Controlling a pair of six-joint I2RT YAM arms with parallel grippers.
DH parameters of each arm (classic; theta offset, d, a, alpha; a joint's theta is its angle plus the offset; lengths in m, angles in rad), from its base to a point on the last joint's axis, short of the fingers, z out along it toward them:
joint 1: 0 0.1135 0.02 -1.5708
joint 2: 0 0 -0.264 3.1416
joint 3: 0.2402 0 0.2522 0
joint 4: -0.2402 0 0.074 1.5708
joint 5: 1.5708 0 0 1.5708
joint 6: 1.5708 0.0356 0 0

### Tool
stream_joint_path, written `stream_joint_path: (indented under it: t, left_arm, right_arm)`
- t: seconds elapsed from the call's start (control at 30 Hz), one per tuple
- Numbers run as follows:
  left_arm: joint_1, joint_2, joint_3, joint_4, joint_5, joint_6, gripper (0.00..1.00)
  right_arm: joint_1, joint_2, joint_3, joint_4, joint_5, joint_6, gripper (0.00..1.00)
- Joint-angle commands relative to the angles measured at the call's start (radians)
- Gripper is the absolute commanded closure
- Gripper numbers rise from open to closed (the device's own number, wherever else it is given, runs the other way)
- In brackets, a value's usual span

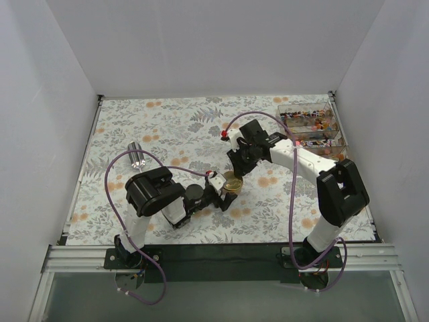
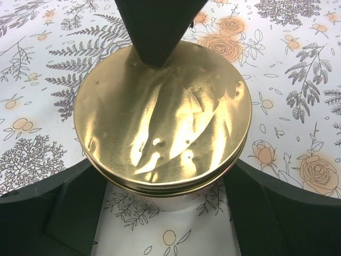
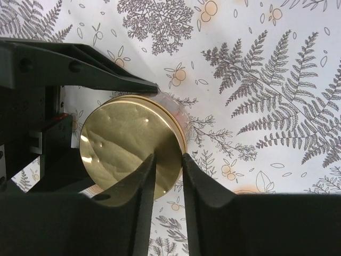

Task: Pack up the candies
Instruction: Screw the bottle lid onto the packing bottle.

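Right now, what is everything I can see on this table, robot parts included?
candies: many, mixed colours, inside the clear box
clear box: one, see-through, far right corner of the table
jar: one, clear with its gold lid on, middle of the table
metal cylinder: one, shiny silver, left side; I cannot tell what it is
table: one, white floral cover, under everything
left arm: one, black and white, bolted at the near edge
right arm: one, black and white, bolted at the near edge
left gripper: one, black, fingers against both sides of the jar
right gripper: one, black, fingers a narrow gap apart at the lid's edge
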Motion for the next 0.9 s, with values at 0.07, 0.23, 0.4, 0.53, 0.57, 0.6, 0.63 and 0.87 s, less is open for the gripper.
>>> stream_joint_path:
  t: [0.07,0.23,0.4,0.53,0.57,0.6,0.63,0.87]
  left_arm:
    - [0.002,0.067,-0.021,0.441,-0.070,0.048,0.29]
    - [0.002,0.067,-0.024,0.441,-0.087,0.051,0.29]
    - [0.002,0.072,-0.022,0.441,-0.104,0.053,0.29]
    - [0.002,0.074,-0.024,0.441,-0.110,0.053,0.29]
    - [0.004,0.074,-0.024,0.441,-0.109,0.053,0.29]
    - [0.002,0.074,-0.024,0.441,-0.109,0.051,0.29]
    - [0.002,0.075,-0.024,0.441,-0.105,0.051,0.29]
    - [0.004,0.075,-0.030,0.441,-0.098,0.050,0.29]
  right_arm:
    - [0.007,-0.035,-0.080,-0.009,-0.045,0.043,0.71]
    - [0.008,-0.074,-0.170,0.022,-0.061,0.118,0.76]
    - [0.018,-0.127,-0.254,0.046,-0.070,0.225,0.78]
    - [0.031,-0.202,-0.305,0.054,-0.099,0.261,0.78]
    - [0.033,-0.215,-0.316,0.054,-0.116,0.268,0.78]
    - [0.033,-0.241,-0.319,0.056,-0.122,0.277,0.79]
    - [0.033,-0.253,-0.320,0.053,-0.127,0.277,0.78]
    - [-0.051,-0.249,-0.221,0.017,-0.065,0.184,0.77]
